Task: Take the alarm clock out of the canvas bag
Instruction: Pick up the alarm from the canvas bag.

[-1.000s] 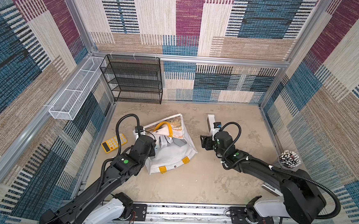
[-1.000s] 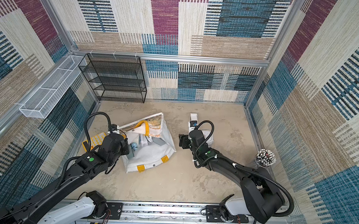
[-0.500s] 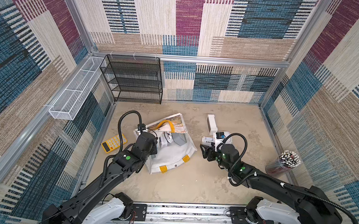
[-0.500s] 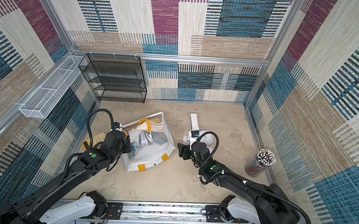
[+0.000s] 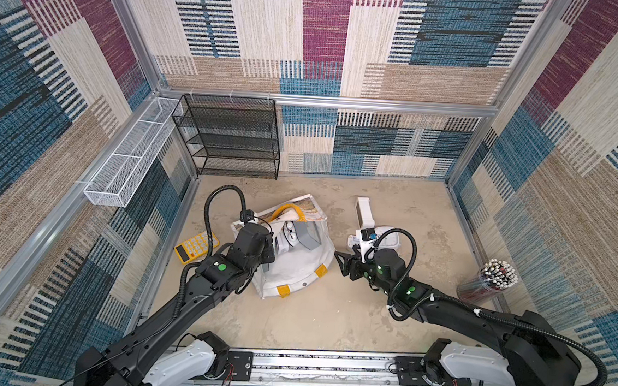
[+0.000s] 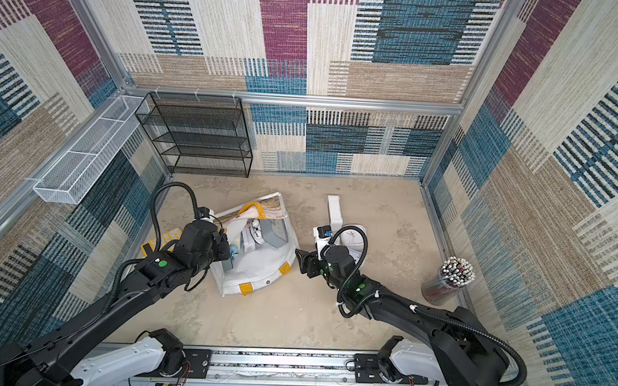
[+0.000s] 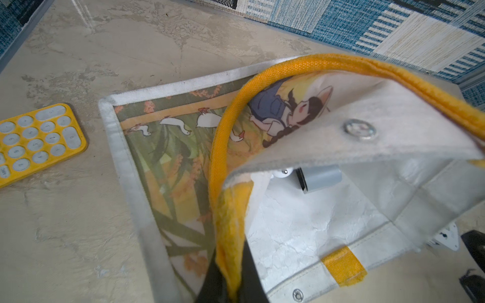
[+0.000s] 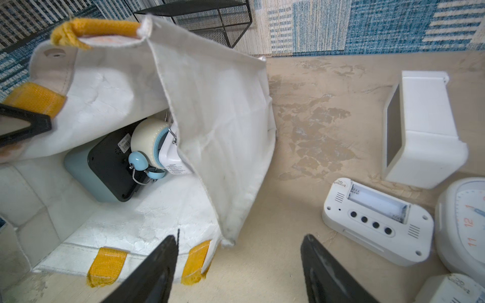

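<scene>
The white canvas bag (image 5: pixel 295 270) (image 6: pixel 259 268) lies on the floor with its mouth held open. My left gripper (image 7: pixel 233 278) (image 5: pixel 264 252) is shut on its yellow strap handle (image 7: pixel 223 157), holding that side up. Inside the bag lie a cream twin-bell alarm clock (image 8: pixel 148 145) with light blue bells, a teal-and-black square clock (image 8: pixel 105 168) and a white one (image 8: pixel 172 157). My right gripper (image 8: pixel 238 251) (image 5: pixel 340 264) (image 6: pixel 300 261) stands open just outside the bag's mouth, holding nothing.
White clocks lie on the floor right of the bag: a tall one (image 8: pixel 425 126) (image 5: pixel 364 212), a digital one face down (image 8: pixel 378 223), a round one (image 8: pixel 464 223). A yellow calculator (image 5: pixel 195 247) (image 7: pixel 34 141) lies on the left. A pen cup (image 5: pixel 489 282) stands right; a black wire rack (image 5: pixel 230 137) behind.
My right gripper has come away from the white clocks and swung toward the bag's mouth, still open. My left gripper has shifted a little with the handle, and the bag gapes wider.
</scene>
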Robot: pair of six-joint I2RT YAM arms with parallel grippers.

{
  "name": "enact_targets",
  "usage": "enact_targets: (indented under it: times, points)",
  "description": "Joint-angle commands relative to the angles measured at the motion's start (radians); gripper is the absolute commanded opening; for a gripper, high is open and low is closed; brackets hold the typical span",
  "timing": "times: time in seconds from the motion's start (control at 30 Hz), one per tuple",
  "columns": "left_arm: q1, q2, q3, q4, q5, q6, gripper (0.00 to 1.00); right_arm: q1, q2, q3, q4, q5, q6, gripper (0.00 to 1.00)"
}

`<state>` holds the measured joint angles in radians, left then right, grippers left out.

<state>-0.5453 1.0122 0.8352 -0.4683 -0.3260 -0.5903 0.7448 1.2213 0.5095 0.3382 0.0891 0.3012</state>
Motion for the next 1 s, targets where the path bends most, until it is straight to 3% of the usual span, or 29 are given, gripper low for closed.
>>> enact_targets:
  times: [0.0,0.97]
  points:
    - [-0.002,0.008,0.013,0.01,0.044,-0.031,0.0,0.001,0.014,0.015,0.027,0.002,-0.014,0.77]
    - [-0.013,0.082,0.074,0.008,0.088,-0.07,0.0,0.023,-0.001,0.063,0.029,0.034,-0.088,0.77]
